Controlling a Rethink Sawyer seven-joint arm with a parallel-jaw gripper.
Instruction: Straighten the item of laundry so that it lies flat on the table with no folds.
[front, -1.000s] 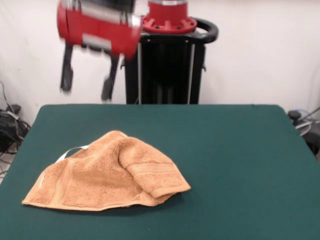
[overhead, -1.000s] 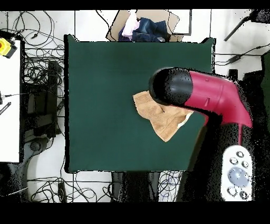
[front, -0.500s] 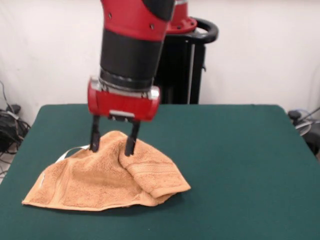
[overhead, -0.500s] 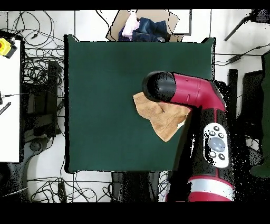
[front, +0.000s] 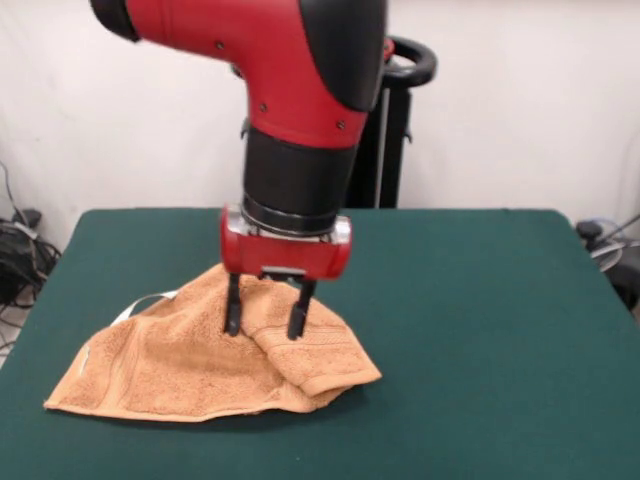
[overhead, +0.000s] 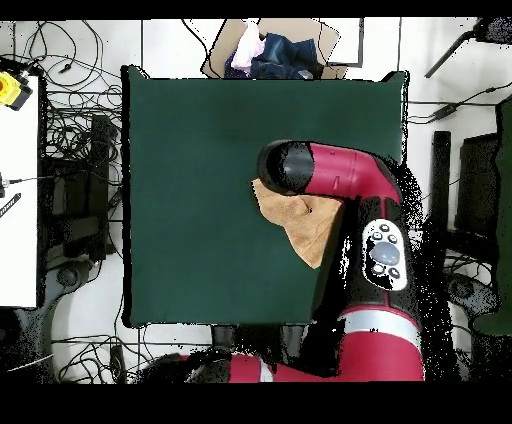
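The item of laundry (front: 180, 365) is an orange-tan towel, crumpled on the left half of the green table (front: 480, 330), with one corner folded over on itself at the right. A white label pokes out at its far left edge. My gripper (front: 265, 322) hangs open right over the folded part, its two black fingers (front: 233, 312) straddling the fold's ridge and still well above the cloth. In the overhead view the arm covers part of the item of laundry (overhead: 305, 228), and the gripper is hidden under the wrist.
A cardboard box with clothes (overhead: 270, 50) stands past the table's far edge in the overhead view. Cables (overhead: 75, 150) lie on the floor beside the table. Bare green cloth stretches to the right of the towel in the front view.
The arm has swung in from high at the back left, then moved right and down. The open gripper has dropped from above the table toward the towel's folded corner.
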